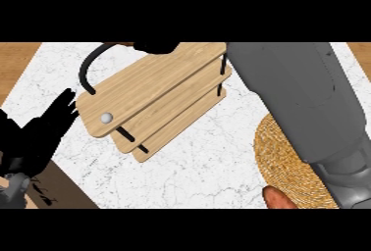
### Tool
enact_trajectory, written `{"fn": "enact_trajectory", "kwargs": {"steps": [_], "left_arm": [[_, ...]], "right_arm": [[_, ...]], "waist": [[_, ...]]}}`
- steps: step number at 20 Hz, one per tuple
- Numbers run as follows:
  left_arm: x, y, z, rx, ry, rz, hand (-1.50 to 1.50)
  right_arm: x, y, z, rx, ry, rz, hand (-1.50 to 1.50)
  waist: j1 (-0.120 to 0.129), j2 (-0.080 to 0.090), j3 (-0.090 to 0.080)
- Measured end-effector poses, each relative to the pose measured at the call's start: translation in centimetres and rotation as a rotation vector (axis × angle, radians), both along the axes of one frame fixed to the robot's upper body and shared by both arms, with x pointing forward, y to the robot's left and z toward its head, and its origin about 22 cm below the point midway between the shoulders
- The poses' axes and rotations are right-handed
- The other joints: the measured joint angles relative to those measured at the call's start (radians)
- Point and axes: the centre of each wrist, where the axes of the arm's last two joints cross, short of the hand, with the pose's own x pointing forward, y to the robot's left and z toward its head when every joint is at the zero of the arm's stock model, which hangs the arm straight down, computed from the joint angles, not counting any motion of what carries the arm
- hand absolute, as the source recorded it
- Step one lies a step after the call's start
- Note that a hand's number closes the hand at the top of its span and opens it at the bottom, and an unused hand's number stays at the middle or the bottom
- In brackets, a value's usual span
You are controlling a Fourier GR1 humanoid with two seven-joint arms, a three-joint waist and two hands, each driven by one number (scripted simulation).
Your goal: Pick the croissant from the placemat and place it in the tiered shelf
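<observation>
The croissant [278,199] is held in my right hand; another item shows as a brown-orange piece at the picture's lower edge, lying on the round woven placemat [279,152] at the right. The wooden tiered shelf [156,93] stands in the upper middle, with stacked light boards, black posts and a curved black handle [88,66]. My right forearm [311,103] runs from the lower right up across the placemat. Only a black bit of my right hand [156,47] shows, at the top over the shelf's far end. My left hand [39,132] rests open at the left edge, fingers up.
The white marble counter [196,171] lies under everything. Its wooden edge shows at the lower left [62,191] and at the top corners. A small white knob [106,117] sits on the shelf's top board near its left corner.
</observation>
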Motion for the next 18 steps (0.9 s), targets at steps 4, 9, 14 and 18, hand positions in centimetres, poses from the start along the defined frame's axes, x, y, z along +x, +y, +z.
{"fn": "enact_trajectory", "kwargs": {"steps": [4,9,14,18], "left_arm": [[0.0,0.0,-0.1,0.005,-0.004,0.007,0.00],[0.0,0.0,-0.1,0.005,0.000,0.003,0.00],[-0.1,0.2,-0.2,0.009,0.005,0.010,0.00],[-0.2,0.3,-0.2,0.009,0.003,0.009,0.00]], "right_arm": [[0.5,0.1,0.2,0.133,0.071,-0.002,-1.50],[1.2,-0.2,0.9,0.305,0.161,0.010,-1.50],[2.2,-2.2,1.6,0.463,0.211,-0.033,-1.50],[2.8,-4.6,3.3,0.529,0.174,-0.132,-1.50]], "waist": [[0.000,0.000,0.001],[-0.001,0.000,0.000],[-0.008,-0.001,0.002],[-0.011,-0.002,0.000]]}}
